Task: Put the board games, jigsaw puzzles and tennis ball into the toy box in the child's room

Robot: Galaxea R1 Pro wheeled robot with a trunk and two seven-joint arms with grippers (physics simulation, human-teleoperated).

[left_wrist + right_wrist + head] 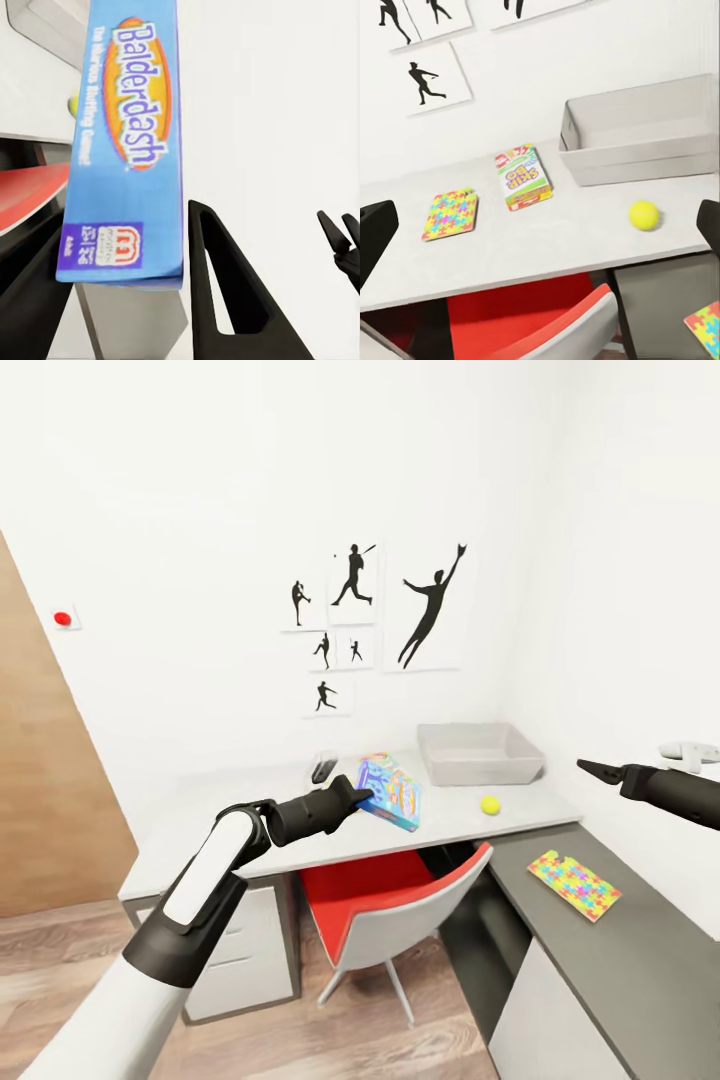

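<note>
My left gripper (362,796) is shut on the blue board game (392,791), held on edge above the table (270,830); the left wrist view shows its "Balderdash" lid (129,142) between the fingers (225,300). The light-grey toy box (480,753) stands at the table's back right, with the tennis ball (490,805) in front of it. One jigsaw puzzle (573,884) lies on the lower dark section. My right gripper (592,767) hovers open at the right. Its wrist view shows the toy box (637,131), the ball (644,214), the SKIP BO game (523,176) and another puzzle (450,214).
A red and white chair (400,905) is tucked under the table. White drawers (245,950) sit below the table's left end. The small dark thing near the wall is the camera mount on my left wrist. Silhouette posters (350,625) hang above. A wooden panel (40,780) stands at the left.
</note>
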